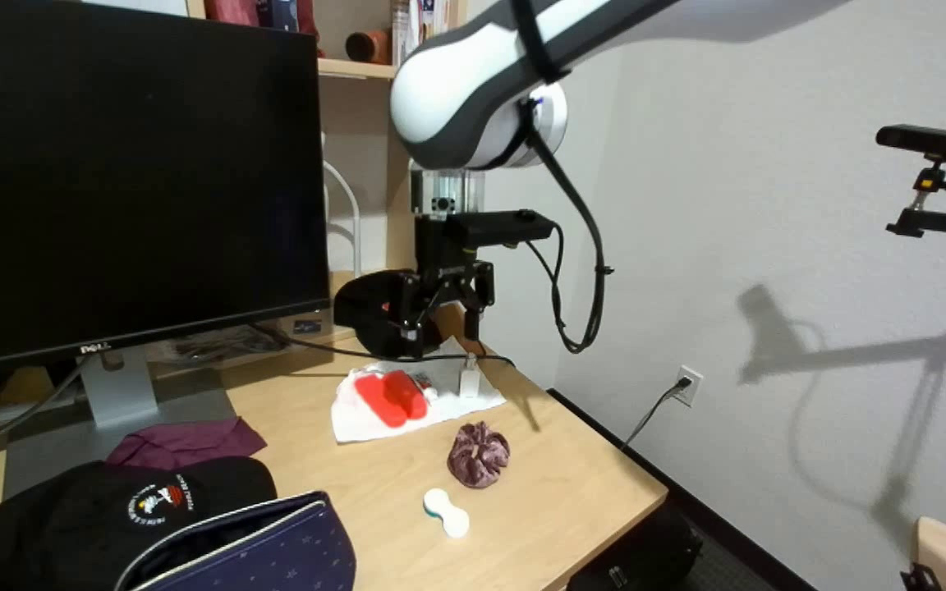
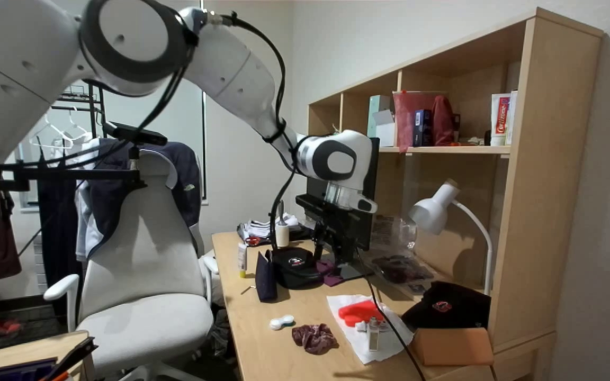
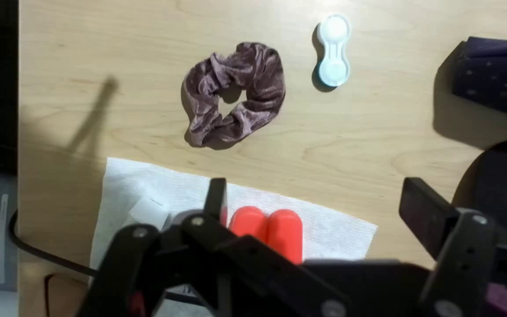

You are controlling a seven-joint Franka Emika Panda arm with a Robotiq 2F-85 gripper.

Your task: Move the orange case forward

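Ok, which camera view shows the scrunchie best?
The wrist view: it looks down on the scrunchie, large and unblocked, its ring shape plain. Both exterior views show it uncovered too, but smaller and at a slant.

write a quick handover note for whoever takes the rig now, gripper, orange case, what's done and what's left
Gripper: open, holding nothing, raised above the desk.
Orange case: looks like two oblong parts side by side, lying on the white paper towel.
Done: case not gripped; no finished step can be read from these views.
Left: probably grip the case and move it forward, minding the small bottle.
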